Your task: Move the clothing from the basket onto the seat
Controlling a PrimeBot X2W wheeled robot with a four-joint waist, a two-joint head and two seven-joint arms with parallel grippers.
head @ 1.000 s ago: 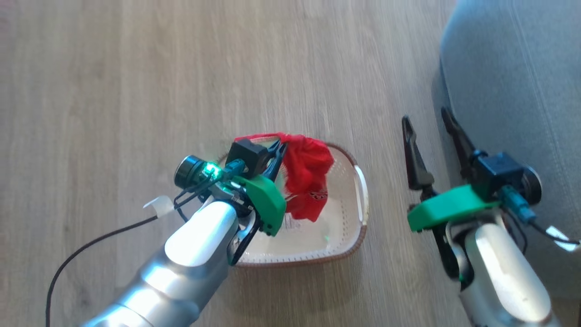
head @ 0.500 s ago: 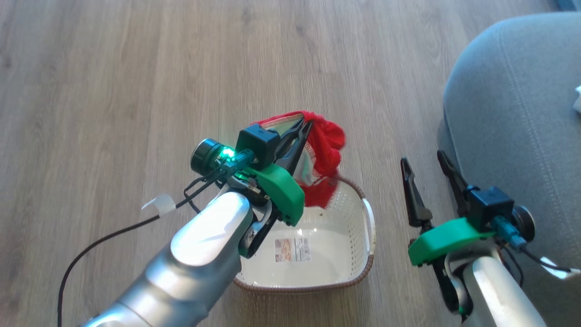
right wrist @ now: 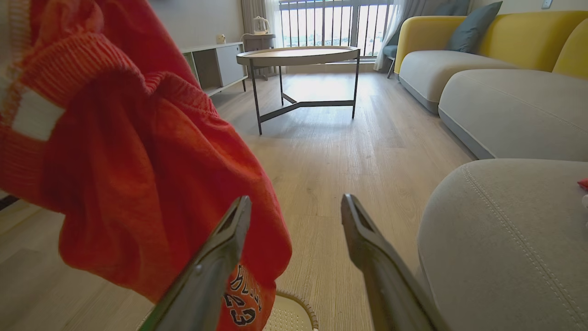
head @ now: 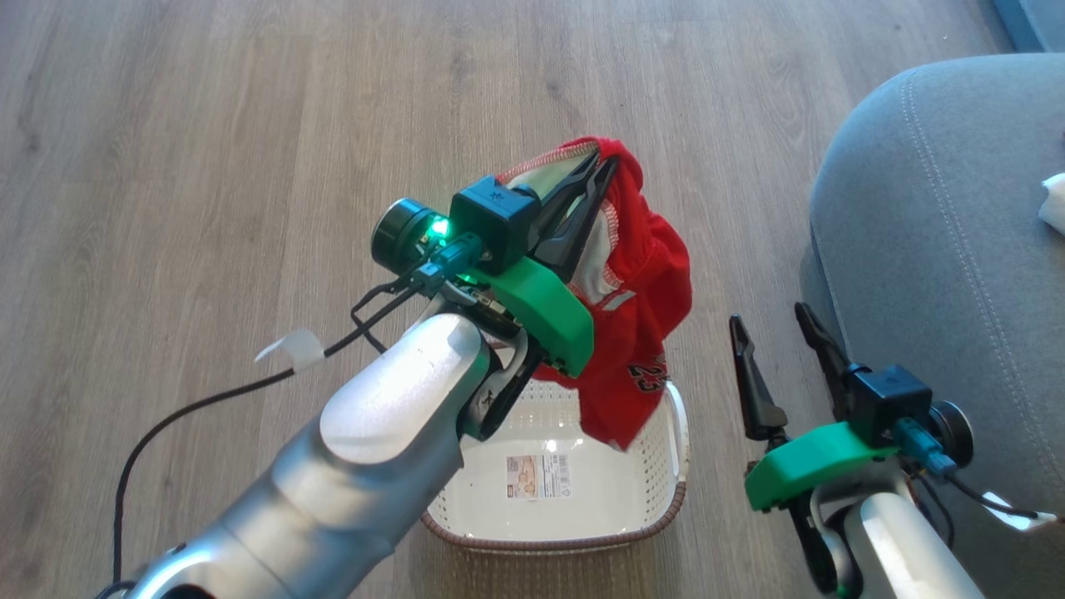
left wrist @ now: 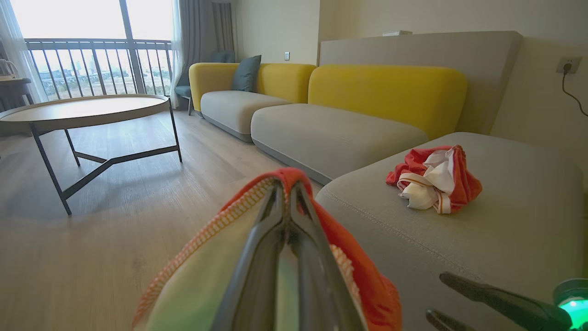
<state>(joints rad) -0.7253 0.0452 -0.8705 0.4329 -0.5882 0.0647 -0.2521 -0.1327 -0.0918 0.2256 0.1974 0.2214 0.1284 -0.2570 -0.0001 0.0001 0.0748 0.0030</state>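
Wood floor (head: 208, 125) beneath basket (head: 678, 416); my left fingers (head: 578, 204) are pinching the clothing (head: 653, 274) high, clearing it for the seat (head: 940, 249) at three o'clock; right fingers (head: 749, 374) are hanging wide.

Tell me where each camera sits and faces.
Head view: on the head, looking down at the basket, the left pincer shut on a red garment, and the open right pincer.
Left wrist view: on that wrist, along the left pincer toward the seat, where another garment lies.
Right wrist view: along the right pincer toward the round table.
Shared: all show the red garment.
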